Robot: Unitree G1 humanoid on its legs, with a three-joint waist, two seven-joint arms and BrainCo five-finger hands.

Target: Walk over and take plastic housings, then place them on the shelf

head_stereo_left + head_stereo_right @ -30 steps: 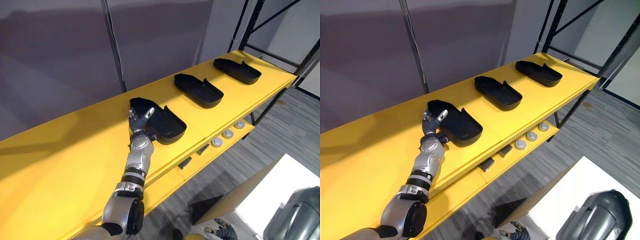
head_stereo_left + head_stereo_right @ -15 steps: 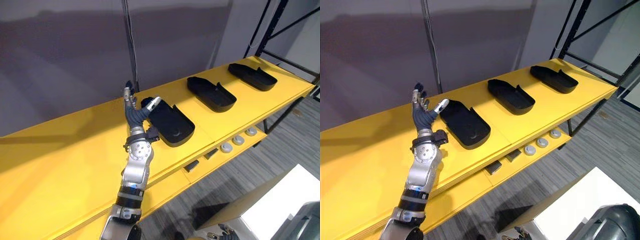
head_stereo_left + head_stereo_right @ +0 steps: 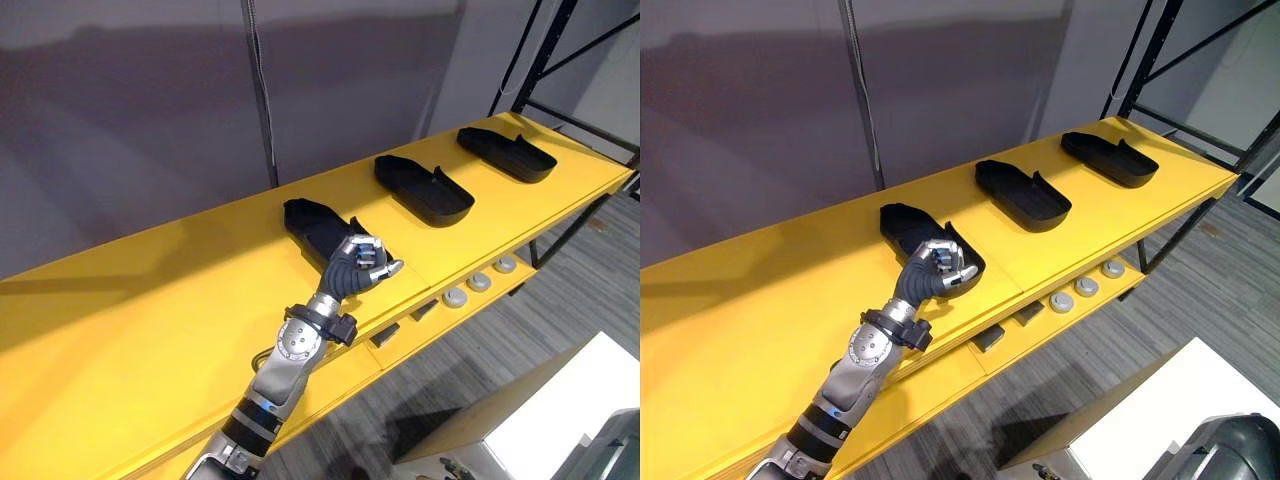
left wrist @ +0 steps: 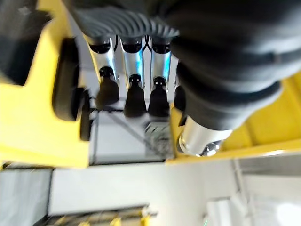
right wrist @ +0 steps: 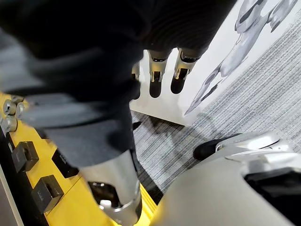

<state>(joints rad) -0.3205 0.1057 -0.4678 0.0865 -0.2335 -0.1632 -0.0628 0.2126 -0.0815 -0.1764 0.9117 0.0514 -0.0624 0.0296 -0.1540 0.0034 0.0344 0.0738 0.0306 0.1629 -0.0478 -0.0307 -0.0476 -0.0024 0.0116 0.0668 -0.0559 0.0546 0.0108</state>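
Left eye view puts the nearest plastic housing (image 3: 315, 222) flat on the yellow shelf (image 3: 150, 300), open side up: a black, shallow, shoe-shaped tray with a raised rim and matt walls. Its long axis runs slantwise, from the wall side of the shelf down toward the front edge. The left hand (image 3: 358, 268) sits over that housing's front end, so most of the part lies just beyond the hand, toward the wall. The fingers are curled in on themselves with the thumb out to the side, and they grasp nothing. Whether the knuckles touch the housing's rim I cannot tell. From its own wrist view the fingers (image 4: 135, 89) also close round nothing.

Two more housings of the same make lie along the shelf from the nearest one, away from the robot. The middle housing (image 3: 424, 190) is well apart from it, and the far housing (image 3: 505, 153) is further again, and both slant the same way. Below the nearest housing's front end, a lower ledge carries small dark blocks (image 3: 384, 334) and round pale discs (image 3: 480, 282).

The left arm is by far the nearer to the nearest housing. The right hand (image 5: 157, 77) hangs low over grey floor, well away from it, fingers relaxed and empty. I judge this part placed; the hand need only draw back from its front end.
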